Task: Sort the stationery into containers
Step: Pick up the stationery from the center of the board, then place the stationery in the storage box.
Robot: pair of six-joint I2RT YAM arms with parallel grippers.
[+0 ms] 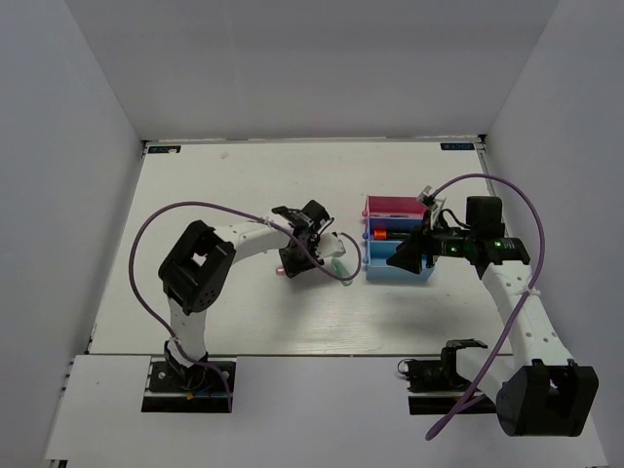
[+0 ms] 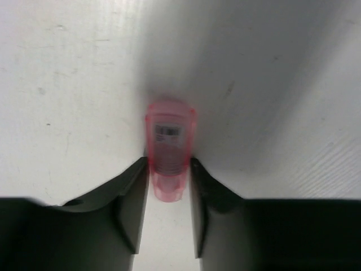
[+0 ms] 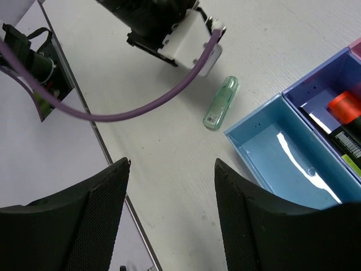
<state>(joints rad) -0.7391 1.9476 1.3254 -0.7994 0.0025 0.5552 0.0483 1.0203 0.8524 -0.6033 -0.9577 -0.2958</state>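
**Desk** (image 1: 234, 175): white, walled in by pale panels on three sides. All items below are carried on it.

**Left arm** (image 1: 210, 258): reached toward the middle of the desk and looped by a purple cable (image 3: 141, 110).

**Right arm** (image 1: 526, 312): stretched forward, with its wrist held over the right side of the trays.

**Trays** (image 1: 369, 239): three, joined in a row right of centre.
- The magenta tray (image 1: 395, 203) is set farthest from the arm bases.
- The dark blue tray (image 3: 316, 84) is in the middle.
- The light blue tray (image 3: 271, 164) is nearest, and only a bare floor can be seen in it.

**Right claw** (image 3: 171, 166): held above the light blue tray. Its jaws are spread wide and nothing is seen between them.

**Left claw** (image 2: 169, 169): lowered to the desk left of the trays. Its jaws are drawn in against both sides of the pink marker.

**Pink marker** (image 2: 169, 152): translucent with a barcode label. It is pinched near its middle between the left claw's fingers (image 2: 132, 195) and lies against the desk.

**Green marker** (image 3: 221, 103): pale and translucent. It is laid flat on the desk between the left claw and the light blue tray, near the tray but apart from it.

**Orange-black marker** (image 3: 345, 107): laid inside the dark blue tray. Its dark part is labelled.
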